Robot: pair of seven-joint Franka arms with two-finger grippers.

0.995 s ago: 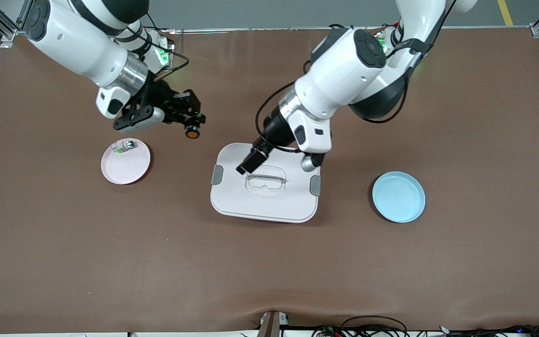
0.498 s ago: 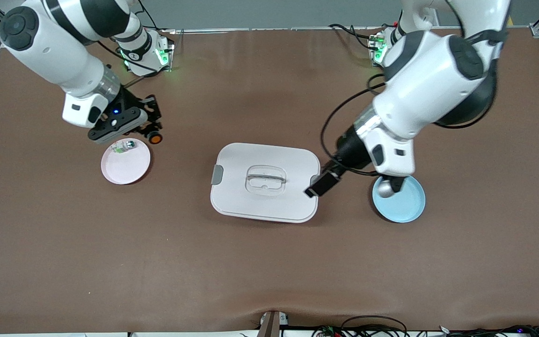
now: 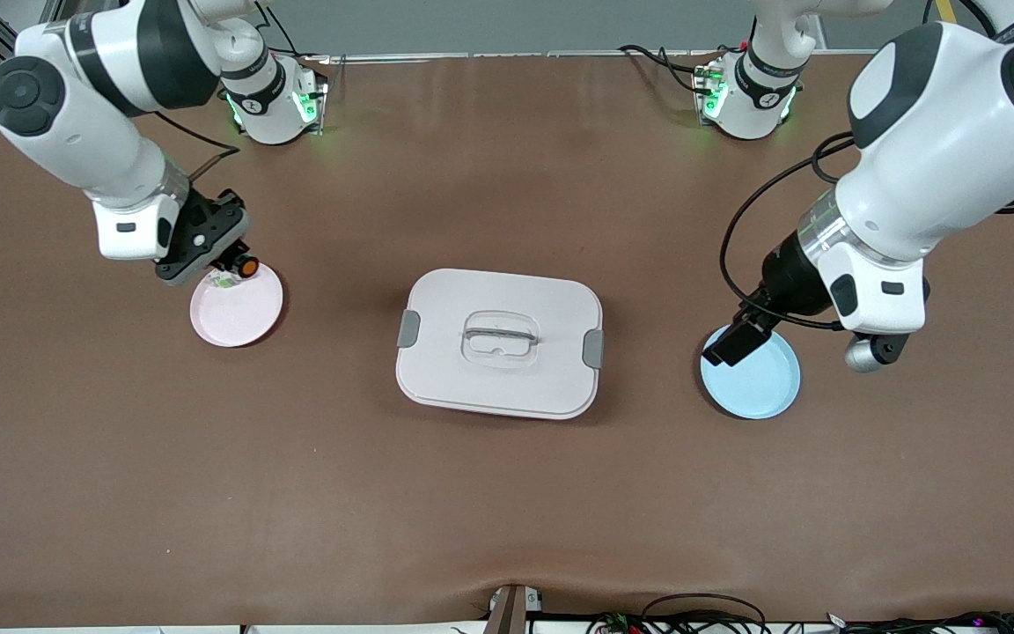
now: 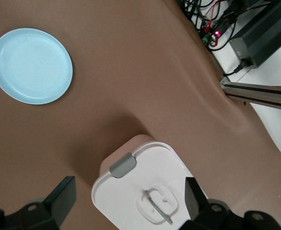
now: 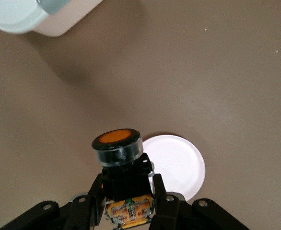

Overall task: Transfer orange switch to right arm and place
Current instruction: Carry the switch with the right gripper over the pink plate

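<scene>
The orange switch is a black stub with a round orange face. My right gripper is shut on it, over the edge of the pink plate at the right arm's end of the table. In the right wrist view the switch stands out from the right gripper, whose fingers clamp its black body, with the plate below. My left gripper hangs over the rim of the blue plate. In the left wrist view the left gripper is open, with nothing between its fingers.
A small clear-green part lies on the pink plate. A white lidded box with grey clips and a clear handle sits mid-table, also visible in the left wrist view as the box. The blue plate holds nothing.
My right gripper has carried the orange switch to above the pink plate's edge. My left arm has swung off the white box to the blue plate, still open.
</scene>
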